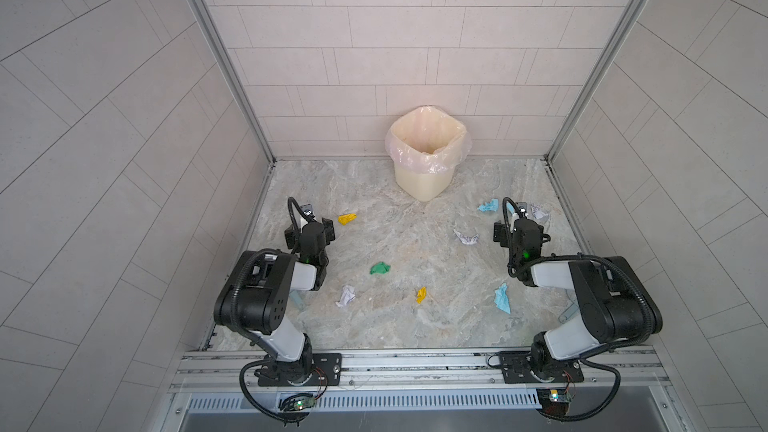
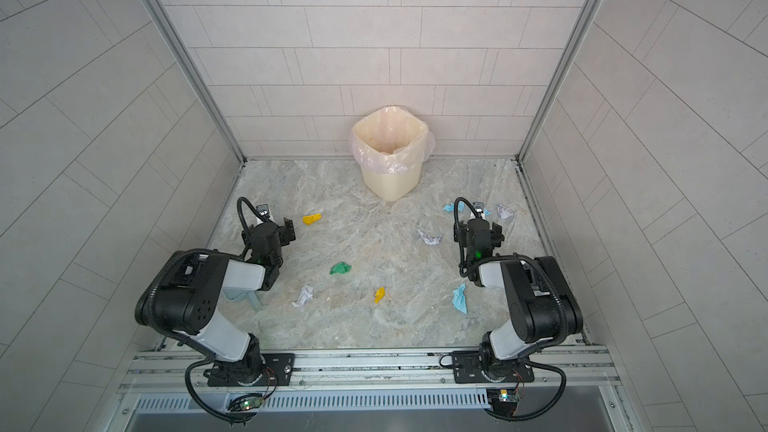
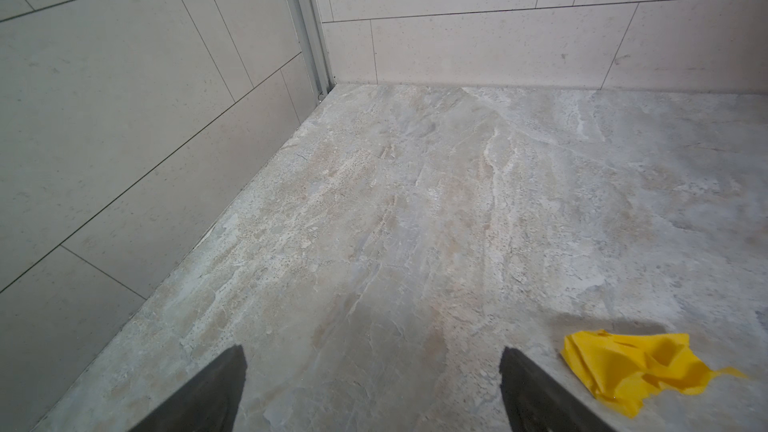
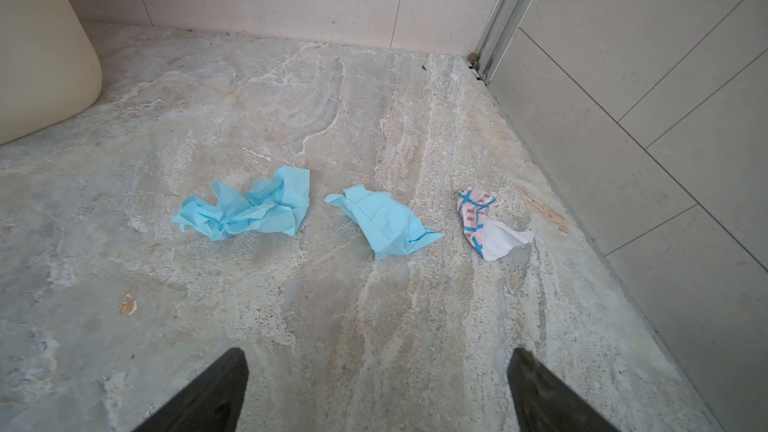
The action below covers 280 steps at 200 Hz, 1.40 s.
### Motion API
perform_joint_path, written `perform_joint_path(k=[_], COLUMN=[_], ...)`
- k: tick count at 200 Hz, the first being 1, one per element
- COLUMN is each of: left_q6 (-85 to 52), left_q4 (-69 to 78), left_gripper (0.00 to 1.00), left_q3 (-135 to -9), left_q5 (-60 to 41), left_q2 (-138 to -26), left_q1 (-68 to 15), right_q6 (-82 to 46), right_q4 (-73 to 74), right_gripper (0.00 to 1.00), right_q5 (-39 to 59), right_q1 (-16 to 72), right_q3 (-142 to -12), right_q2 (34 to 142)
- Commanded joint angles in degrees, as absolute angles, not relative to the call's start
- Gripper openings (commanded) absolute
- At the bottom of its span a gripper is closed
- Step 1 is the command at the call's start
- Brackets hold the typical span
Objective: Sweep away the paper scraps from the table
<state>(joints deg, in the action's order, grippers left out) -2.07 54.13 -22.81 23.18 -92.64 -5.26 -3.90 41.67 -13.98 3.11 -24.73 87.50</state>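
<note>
The big stone table [image 1: 415, 326] has a cream bin [image 1: 424, 176] standing at the back wall. The left hand [image 3: 372, 357] and the right hand [image 4: 376, 357] both hang over the table, spread wide and holding nothing. A pale blue dustpan [image 2: 240, 295] peeks out from under the left arm. The paper scraps [image 1: 380, 268] lie all over the table, well apart from each other. One yellow scrap [image 3: 636, 367] sits just beside the left hand. I think a hand should grab the dustpan first. Then it helps to push the scraps together gently, so they do not roll away.
</note>
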Motion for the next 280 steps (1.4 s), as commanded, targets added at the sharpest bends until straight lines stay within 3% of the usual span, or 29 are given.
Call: perform_joint_path(k=[1, 147, 159, 198, 228, 280], left_q6=[-2.40, -2.22, -0.71, -0.15, -4.19, -10.69], left_q4=[54.76, 55.21, 54.61, 26.15, 10.20, -0.28], left_gripper=[1.00, 1.00, 1.00, 1.00, 1.00, 1.00], left_q3=[-22.42, -22.22, -21.49, -31.79, -40.46, -47.92], left_q5=[23.46, 23.46, 22.53, 20.99, 18.66, 16.22], left_q2=[-91.57, -91.27, -88.18, -75.02, -72.14, -71.08], left_q1=[-5.10, -5.21, -5.90, -7.89, -9.17, -13.35], right_q6=[-4.04, -2.54, -3.37, -7.77, -12.83, -20.08], right_q4=[41.04, 39.50, 25.61, 3.03, -10.77, -22.58], right_gripper=[1.00, 0.99, 0.99, 1.00, 0.99, 0.99], right_q5=[-14.79, -14.31, -14.13, -7.23, 1.92, 16.10], right_q1=[3.38, 3.42, 3.52, 3.50, 3.60, 3.59], right_q3=[-24.86, -25.89, -31.69, -50.92, -72.38, -109.73], right_q2=[86.40, 84.72, 80.94, 79.73, 87.58, 107.54])
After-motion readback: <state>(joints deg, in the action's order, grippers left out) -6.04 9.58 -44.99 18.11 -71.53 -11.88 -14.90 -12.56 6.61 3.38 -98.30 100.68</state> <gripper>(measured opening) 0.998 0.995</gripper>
